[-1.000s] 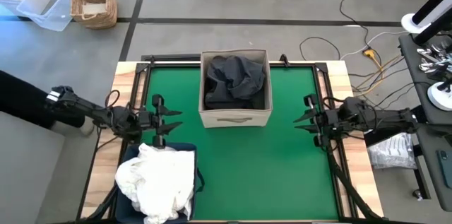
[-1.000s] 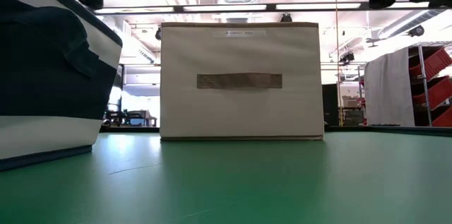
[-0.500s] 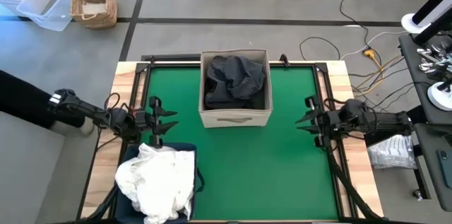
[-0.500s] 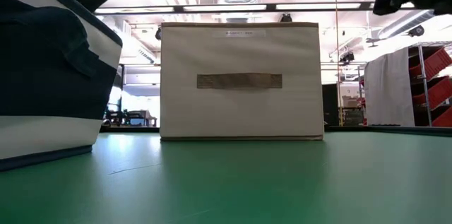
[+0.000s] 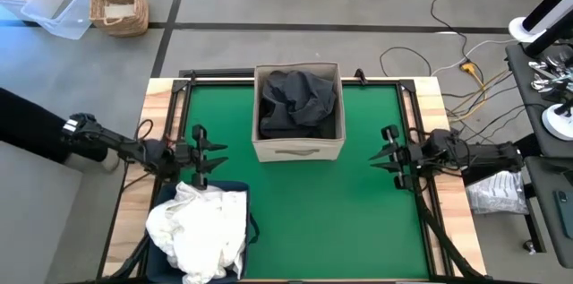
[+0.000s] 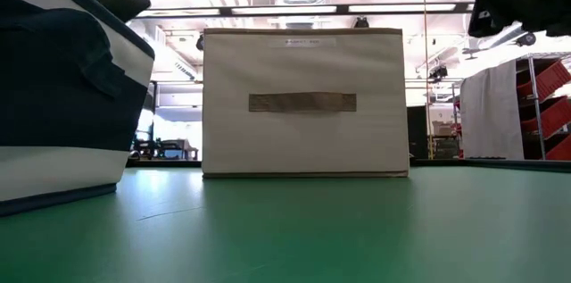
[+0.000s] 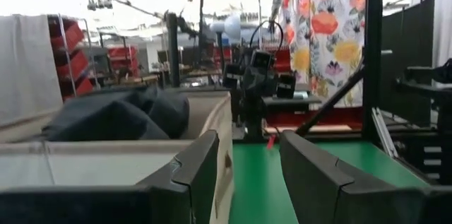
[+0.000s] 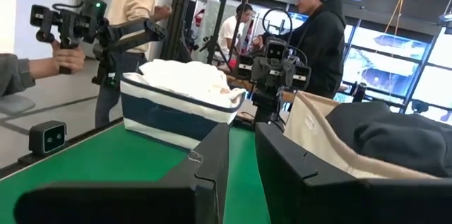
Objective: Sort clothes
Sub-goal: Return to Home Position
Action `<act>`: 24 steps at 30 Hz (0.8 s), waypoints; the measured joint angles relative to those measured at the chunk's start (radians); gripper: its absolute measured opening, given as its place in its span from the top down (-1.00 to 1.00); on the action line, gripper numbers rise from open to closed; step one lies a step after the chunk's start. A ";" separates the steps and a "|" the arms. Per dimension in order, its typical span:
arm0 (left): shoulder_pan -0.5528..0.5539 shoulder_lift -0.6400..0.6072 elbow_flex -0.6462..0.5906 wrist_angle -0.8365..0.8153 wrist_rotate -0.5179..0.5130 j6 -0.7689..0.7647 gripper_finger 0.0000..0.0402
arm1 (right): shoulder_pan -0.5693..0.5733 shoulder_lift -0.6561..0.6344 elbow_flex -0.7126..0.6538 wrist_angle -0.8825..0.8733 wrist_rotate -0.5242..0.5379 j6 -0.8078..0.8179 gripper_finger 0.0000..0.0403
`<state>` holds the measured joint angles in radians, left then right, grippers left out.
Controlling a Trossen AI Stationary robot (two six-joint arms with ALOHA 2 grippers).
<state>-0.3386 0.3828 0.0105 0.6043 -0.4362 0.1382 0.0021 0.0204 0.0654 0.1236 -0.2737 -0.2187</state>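
High view says it all really: my left claw [image 5: 210,151] hangs over the left side of the tabletop [image 5: 358,221], just beside the back edge of the navy bin [image 6: 53,78], and my right claw [image 5: 380,156] sits over the right side, both pointing inward. Both are spread apart with nothing between the fingers, and the wrist views agree. No garment lies loose on the green.

The dark clothes [image 5: 295,100] are heaped in the beige box [image 5: 298,150] at the back middle. The white clothes [image 5: 201,230] are piled in the navy bin at the front left, mounded above its rim. So the sorting looks done to me, though I can't tell how many pieces are in each heap since they're all crumpled together.

If I had to grab any of it: it's soft, light, floppy stuff, nothing to break, but it sags and drags its neighbours along. I'd go for a raised fold on top of the heap, pinch deep into a bunched ridge rather than a flat layer, and lift straight up so it clears the rim
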 joint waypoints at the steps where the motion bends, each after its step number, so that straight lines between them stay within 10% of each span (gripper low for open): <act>1: 0.000 0.004 0.000 -0.009 0.000 -0.009 0.33 | 0.000 0.000 -0.015 0.020 0.000 0.001 0.68; 24: -0.002 -0.011 -0.001 0.177 0.105 0.133 0.43 | 0.000 0.001 -0.053 0.038 0.003 0.009 0.78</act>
<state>-0.3404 0.3715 0.0097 0.7809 -0.3309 0.2715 0.0021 0.0214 0.0120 0.1612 -0.2703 -0.2094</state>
